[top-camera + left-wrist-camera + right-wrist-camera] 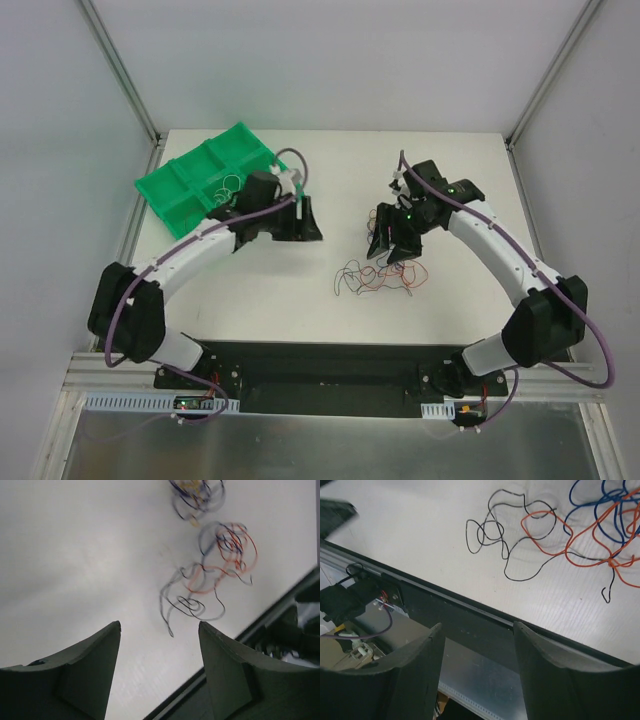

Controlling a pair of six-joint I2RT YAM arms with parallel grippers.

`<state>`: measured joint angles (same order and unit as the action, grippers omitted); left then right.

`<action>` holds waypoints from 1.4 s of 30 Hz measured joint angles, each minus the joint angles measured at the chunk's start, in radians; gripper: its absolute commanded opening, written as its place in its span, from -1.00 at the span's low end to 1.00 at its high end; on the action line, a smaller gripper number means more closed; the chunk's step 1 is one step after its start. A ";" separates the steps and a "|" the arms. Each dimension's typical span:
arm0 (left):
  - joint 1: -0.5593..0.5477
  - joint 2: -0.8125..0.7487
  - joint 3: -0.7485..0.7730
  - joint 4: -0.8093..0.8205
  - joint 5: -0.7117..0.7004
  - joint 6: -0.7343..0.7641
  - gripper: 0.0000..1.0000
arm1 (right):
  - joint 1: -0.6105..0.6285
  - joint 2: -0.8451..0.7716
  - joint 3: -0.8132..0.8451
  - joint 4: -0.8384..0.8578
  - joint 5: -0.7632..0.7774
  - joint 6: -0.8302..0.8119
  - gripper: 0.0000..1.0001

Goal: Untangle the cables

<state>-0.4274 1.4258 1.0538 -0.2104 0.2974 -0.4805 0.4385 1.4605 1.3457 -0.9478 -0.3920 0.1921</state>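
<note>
Cables (378, 278) lie loose on the table (340, 165), front-centre, the clump spread left to right. Right gripper (395, 250) hangs just behind its right half, jaws apart, holding nothing. Left gripper (303, 222) also stands apart and empty, farther off to the left. Judgement: right arm is nearer; reach is toward the near edge.

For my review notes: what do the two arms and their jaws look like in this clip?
Both the left arm and right arm have white links with black joints and a purple cable running along each. Small green lights glow near the right wrist. The jaws are dark, matte and wedge-shaped.
</note>
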 measured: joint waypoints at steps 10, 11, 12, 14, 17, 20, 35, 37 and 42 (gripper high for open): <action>-0.214 0.300 -0.040 0.158 0.220 0.075 0.06 | 0.002 0.006 -0.045 0.002 -0.010 -0.003 0.21; -0.216 0.310 -0.042 0.158 0.222 0.077 0.04 | 0.002 0.000 -0.050 0.002 -0.008 -0.004 0.21; -0.222 0.319 -0.043 0.159 0.230 0.079 0.03 | 0.002 -0.008 -0.059 0.002 -0.007 -0.006 0.21; -0.232 0.334 -0.042 0.172 0.251 0.081 -0.02 | 0.002 -0.023 -0.083 0.002 -0.007 -0.010 0.21; -0.251 0.360 -0.041 0.181 0.271 0.081 -0.18 | 0.002 -0.027 -0.109 0.002 -0.006 -0.010 0.21; -0.278 0.396 -0.034 0.176 0.271 0.080 -0.52 | 0.002 -0.027 -0.116 0.002 -0.004 -0.010 0.20; -0.296 0.172 -0.016 0.118 0.262 0.132 -1.00 | 0.010 0.258 -0.105 0.170 0.049 0.112 -0.53; -0.296 0.093 -0.016 0.115 0.259 0.135 -1.00 | 0.016 0.300 -0.106 0.193 0.058 0.123 -0.52; -0.296 -0.105 -0.010 0.062 0.188 0.191 -1.00 | 0.023 0.344 -0.169 0.261 0.106 0.154 -0.50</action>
<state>-0.7231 1.3209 1.0443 -0.1486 0.4850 -0.2893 0.4618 1.8042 1.1767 -0.6872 -0.2863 0.3462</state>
